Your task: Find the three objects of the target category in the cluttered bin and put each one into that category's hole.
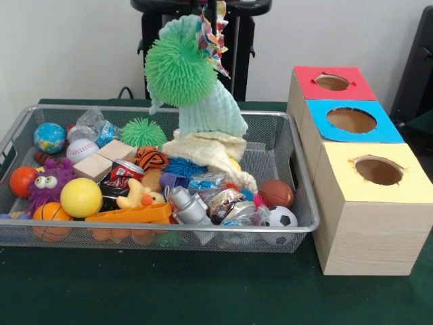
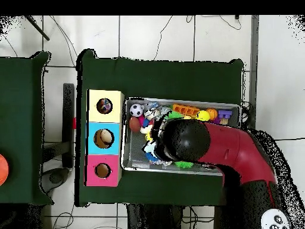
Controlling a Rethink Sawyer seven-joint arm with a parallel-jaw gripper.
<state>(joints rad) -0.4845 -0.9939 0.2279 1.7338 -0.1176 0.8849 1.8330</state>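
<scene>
The wire mesh bin (image 1: 169, 229) is full of toys; it also shows in the overhead view (image 2: 179, 101). A floppy piece with a red, blue, yellow and white pattern (image 1: 214, 35) hangs above the bin's middle from my gripper (image 1: 212, 5), which barely shows at the top edge. A spiky green ball (image 1: 178, 68) and a pale green knitted cloth (image 1: 220, 112) hang up with it. The yellow-topped hole (image 1: 378, 170) is to the right, nearest the camera. In the overhead view something patterned lies inside that hole (image 2: 104, 106). The arm (image 2: 196, 142) hides the gripper there.
The blue-topped hole (image 1: 351, 120) and red-topped hole (image 1: 332, 82) are behind the yellow one. The bin holds a yellow ball (image 1: 80, 197), a purple monster (image 1: 48, 181), an orange toy (image 1: 132, 214), a small football (image 1: 280, 218), foil packets (image 1: 226, 202) and a cream cloth (image 1: 210, 153).
</scene>
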